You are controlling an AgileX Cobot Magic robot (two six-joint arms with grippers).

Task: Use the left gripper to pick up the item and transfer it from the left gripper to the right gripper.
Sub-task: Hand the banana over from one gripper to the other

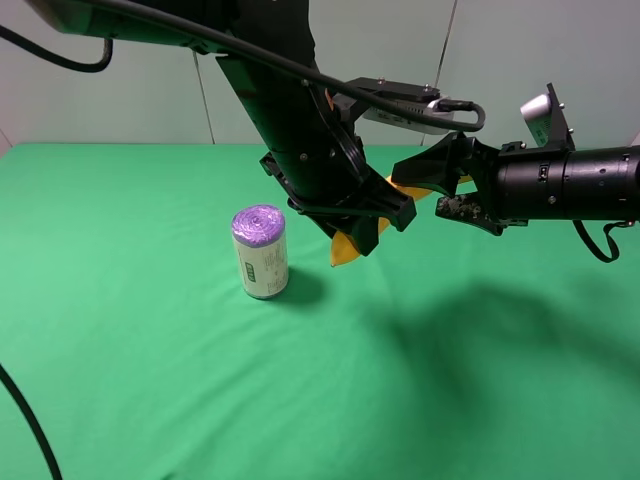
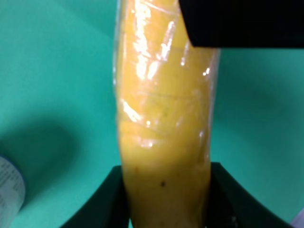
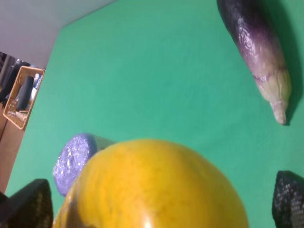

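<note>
**Gripping the Banana in Mid-Air**

Clamping shut on the banana (image 2: 161, 118) with the jaws of the left gripper (image 1: 372, 222), pressing black pads against both sides of the glossy, film-wrapped yellow skin. Holding it tilted well above the green tabletop (image 1: 150, 380), with one tip poking down below the jaws and the other end reaching toward the right gripper (image 1: 440, 188). Spreading the right jaws wide, one on either side of the banana's rounded end and apart from it in the right wrist view. Hanging beside and above a purple-topped roll (image 1: 260, 250) standing upright on the tabletop. Showing a dark purple eggplant (image 3: 256, 47) lying on the cloth farther off, in the right wrist view only.
</note>
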